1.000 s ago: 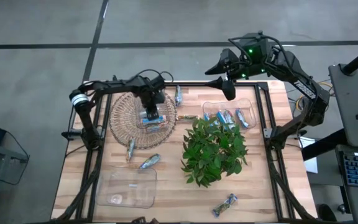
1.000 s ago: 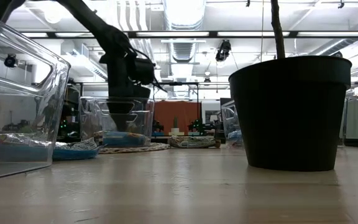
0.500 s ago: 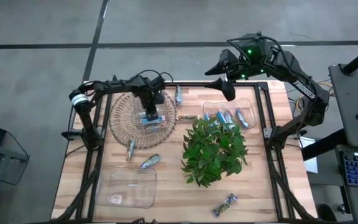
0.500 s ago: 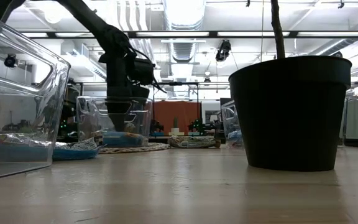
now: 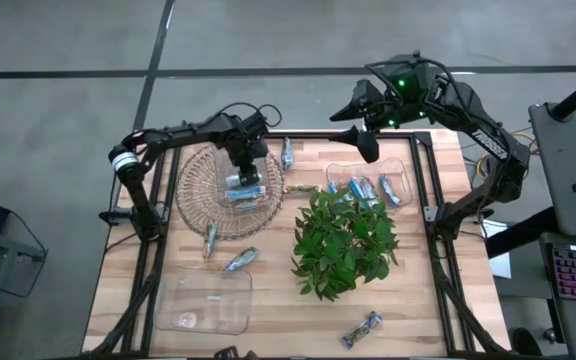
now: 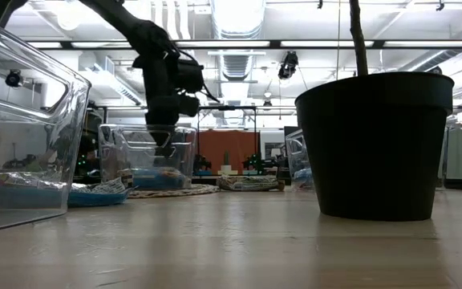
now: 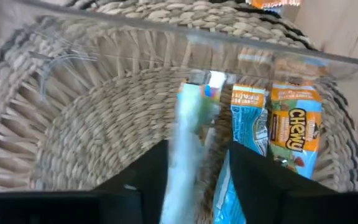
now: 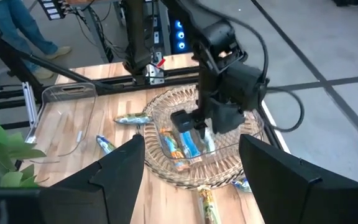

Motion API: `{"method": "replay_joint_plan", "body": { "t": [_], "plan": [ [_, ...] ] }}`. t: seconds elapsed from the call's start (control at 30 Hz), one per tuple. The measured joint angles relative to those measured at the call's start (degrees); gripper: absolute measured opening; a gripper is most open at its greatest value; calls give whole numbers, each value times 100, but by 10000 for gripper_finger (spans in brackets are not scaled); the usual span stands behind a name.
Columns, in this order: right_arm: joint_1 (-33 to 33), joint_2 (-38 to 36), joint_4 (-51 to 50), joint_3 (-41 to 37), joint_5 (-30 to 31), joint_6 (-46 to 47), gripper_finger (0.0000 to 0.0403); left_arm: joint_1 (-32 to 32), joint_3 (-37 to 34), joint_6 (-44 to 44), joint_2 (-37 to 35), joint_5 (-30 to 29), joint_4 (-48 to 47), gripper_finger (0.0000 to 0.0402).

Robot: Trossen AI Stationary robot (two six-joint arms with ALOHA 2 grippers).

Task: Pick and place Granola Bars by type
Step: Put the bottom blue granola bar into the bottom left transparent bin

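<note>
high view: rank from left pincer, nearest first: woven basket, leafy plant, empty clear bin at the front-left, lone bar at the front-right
1. Woven basket: directly under the left pincer.
2. Leafy plant: mid-table, toward the right.
3. Empty clear bin: front-left.
4. Lone bar: front-right, farthest.

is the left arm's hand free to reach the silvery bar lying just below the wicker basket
Probably yes: the left hand hangs above the wicker basket, and the silvery foil bar lies uncovered on bare wood nearby.
</note>
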Motion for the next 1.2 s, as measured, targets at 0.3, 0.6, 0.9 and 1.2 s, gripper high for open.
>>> {"method": "replay_joint_plan", "body": {
  "t": [0.3, 0.6, 0.9, 1.2],
  "plan": [
    [0, -89, -920, -3, 10, -86, 237, -4, 433, -8, -262, 282, -186, 199],
    [0, -447, -1539, -17, 20, -183, 238, -71, 707, -264, -1058, 515, -158, 199],
    [0, -1204, -1728, -395, 360, -70, 233, -337, 707, -763, -1865, 476, -107, 199],
    [2, -2195, -1776, -1455, 443, 454, 237, -1347, 705, -1256, -2397, 19, 194, 199]
  ]
}}
